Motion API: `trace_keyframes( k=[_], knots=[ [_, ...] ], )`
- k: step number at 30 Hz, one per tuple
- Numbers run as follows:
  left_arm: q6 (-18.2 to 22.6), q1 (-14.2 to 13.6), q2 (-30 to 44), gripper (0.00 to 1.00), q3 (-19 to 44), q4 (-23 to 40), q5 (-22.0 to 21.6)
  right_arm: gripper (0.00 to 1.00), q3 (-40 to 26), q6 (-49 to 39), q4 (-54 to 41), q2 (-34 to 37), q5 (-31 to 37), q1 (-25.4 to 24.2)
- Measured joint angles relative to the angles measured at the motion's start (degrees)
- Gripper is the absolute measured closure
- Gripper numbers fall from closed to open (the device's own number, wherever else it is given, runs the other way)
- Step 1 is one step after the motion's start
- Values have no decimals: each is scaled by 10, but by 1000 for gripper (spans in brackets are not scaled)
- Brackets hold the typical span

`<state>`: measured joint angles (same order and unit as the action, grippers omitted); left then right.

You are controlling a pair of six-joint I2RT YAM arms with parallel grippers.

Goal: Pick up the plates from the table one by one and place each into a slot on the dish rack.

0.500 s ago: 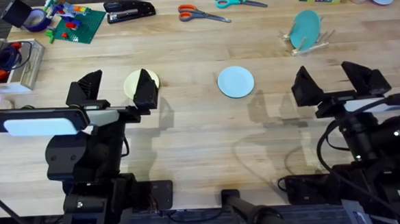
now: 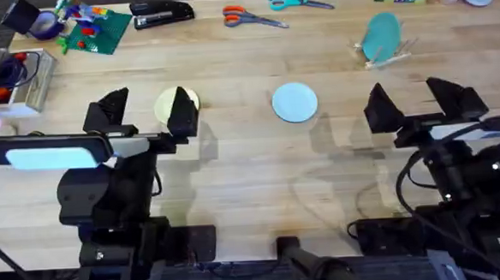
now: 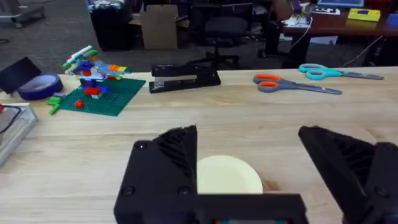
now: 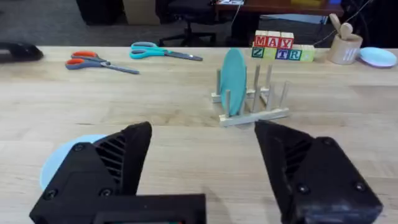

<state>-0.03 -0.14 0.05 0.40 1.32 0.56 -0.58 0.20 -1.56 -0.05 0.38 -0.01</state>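
The left pincer (image 2: 146,113) hovers low over the bench (image 2: 252,174) at about nine o'clock in the overhead view, its two black fingers spread wide and holding nothing. The left arm rises from its base at seven o'clock and reaches forward, wrist level. One finger overlaps the pale yellow plate (image 2: 173,104), which lies flat on the wood; in the left wrist view the yellow plate (image 3: 227,176) sits between the fingers, nearer one of them.

Near the centre of the bench, the light blue plate (image 2: 295,102) lies flat, well apart from both pincers.

The right pincer (image 2: 418,101) hangs at about three o'clock, fingers also spread wide and empty, its arm coming forward from the base at five o'clock. Beyond it, at one o'clock, stands the dish rack (image 2: 385,54), with a darker teal plate (image 2: 381,35) upright in one slot. The right wrist view shows the rack (image 4: 252,102) ahead between the fingers.
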Motion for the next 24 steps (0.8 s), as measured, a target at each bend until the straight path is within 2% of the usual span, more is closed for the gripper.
trace_keyframes(
  k=[9,12,15,19,24],
  knots=[
    [0,0,0,8,1,1,1,7,-2,0,0,0,0,0],
    [0,0,0,8,17,36,0,7,-20,0,-28,0,-5,0],
    [0,0,0,8,65,94,0,7,-63,0,-68,1,-10,0],
    [0,0,1,8,164,177,0,7,-150,0,-125,4,-13,0],
    [0,0,39,8,291,260,0,7,-263,0,-200,50,-13,0]
  ],
)
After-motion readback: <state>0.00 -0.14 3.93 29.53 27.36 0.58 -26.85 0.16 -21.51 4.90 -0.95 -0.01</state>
